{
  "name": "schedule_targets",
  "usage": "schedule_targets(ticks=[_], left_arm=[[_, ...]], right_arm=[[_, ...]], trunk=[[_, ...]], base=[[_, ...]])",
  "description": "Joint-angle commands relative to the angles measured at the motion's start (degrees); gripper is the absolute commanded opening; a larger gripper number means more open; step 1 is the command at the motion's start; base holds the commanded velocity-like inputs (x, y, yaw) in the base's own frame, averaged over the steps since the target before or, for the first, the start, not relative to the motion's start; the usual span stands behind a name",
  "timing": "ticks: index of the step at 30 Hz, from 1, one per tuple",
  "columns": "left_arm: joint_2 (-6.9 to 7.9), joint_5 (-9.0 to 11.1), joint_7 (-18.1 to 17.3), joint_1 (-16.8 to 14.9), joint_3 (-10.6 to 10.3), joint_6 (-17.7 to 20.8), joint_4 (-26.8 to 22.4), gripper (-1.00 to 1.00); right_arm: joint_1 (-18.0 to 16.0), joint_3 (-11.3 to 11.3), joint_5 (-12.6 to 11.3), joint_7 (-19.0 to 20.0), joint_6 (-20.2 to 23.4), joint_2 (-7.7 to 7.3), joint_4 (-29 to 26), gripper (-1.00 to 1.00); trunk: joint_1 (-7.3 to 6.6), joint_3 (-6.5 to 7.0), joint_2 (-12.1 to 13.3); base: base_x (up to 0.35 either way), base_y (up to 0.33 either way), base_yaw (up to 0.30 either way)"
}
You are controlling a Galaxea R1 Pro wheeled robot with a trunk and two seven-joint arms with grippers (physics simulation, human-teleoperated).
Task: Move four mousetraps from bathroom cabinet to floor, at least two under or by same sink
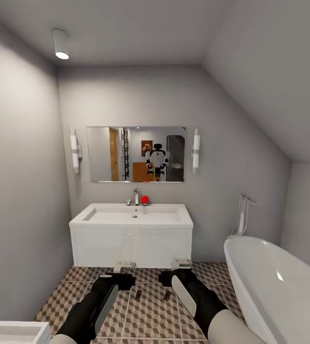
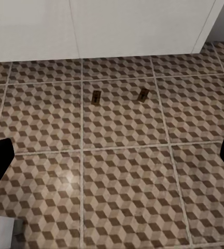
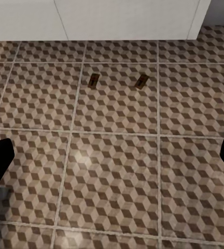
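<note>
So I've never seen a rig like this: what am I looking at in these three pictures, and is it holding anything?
It is a simulated two-armed wheeled robot in a bathroom. The large picture comes from its head camera: the left gripper and right gripper reach forward toward a white sink, with a bathtub to the right. The mirror reflects the robot itself. The other two pictures come from cameras near each gripper, looking down at the patterned floor. Two mousetraps lie there in front of the sink unit, one beside the other, slightly apart. Both grippers are open and hold nothing.
</note>
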Motion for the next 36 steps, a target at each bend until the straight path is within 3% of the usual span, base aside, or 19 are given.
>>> schedule_targets(ticks=[1,19,36], left_arm=[[0.03,0.61,0.49,-0.01,-0.14,0.21,-0.06,1.00],[0.03,0.61,0.48,-0.01,-0.13,0.21,-0.06,1.00],[0.03,0.62,0.48,-0.01,-0.13,0.21,-0.06,1.00]], right_arm=[[-0.02,0.27,-0.60,-0.58,0.08,-0.05,-0.08,1.00],[-0.03,0.24,-0.66,-0.42,0.03,-0.07,-0.04,1.00],[-0.07,0.23,-0.66,-0.40,0.06,-0.07,-0.03,1.00]], trunk=[[-0.20,0.15,0.38],[-4.16,3.35,7.60],[-4.16,3.35,7.60]], base=[[0.000,0.000,0.000],[0.000,0.000,0.000],[0.000,0.000,0.000]])
